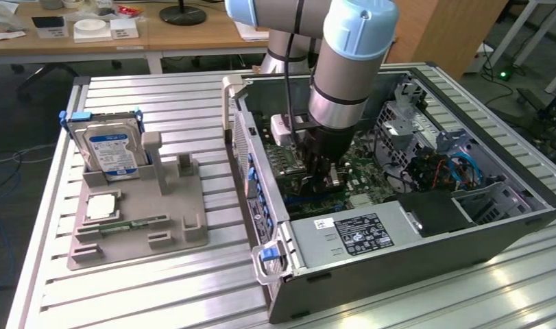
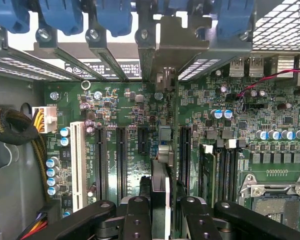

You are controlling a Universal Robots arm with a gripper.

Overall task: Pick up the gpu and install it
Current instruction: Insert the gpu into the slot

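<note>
Arm (image 1: 343,65) comes in from the far side and points nearly straight down, wrist vertical, silver forearm tube with a light-blue joint cap on top. Gripper (image 1: 319,171) hangs at the bottom of the wrist, fingers aimed down. In the wrist view the gripper (image 2: 160,212) has its two black fingers (image 2: 135,217) drawn close together, clamped on either side of a thin card held edge-on between them.

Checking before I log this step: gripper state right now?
Gripper: closed on the gpu, which it holds edge-on inside the open computer case, above the motherboard slots.
</note>
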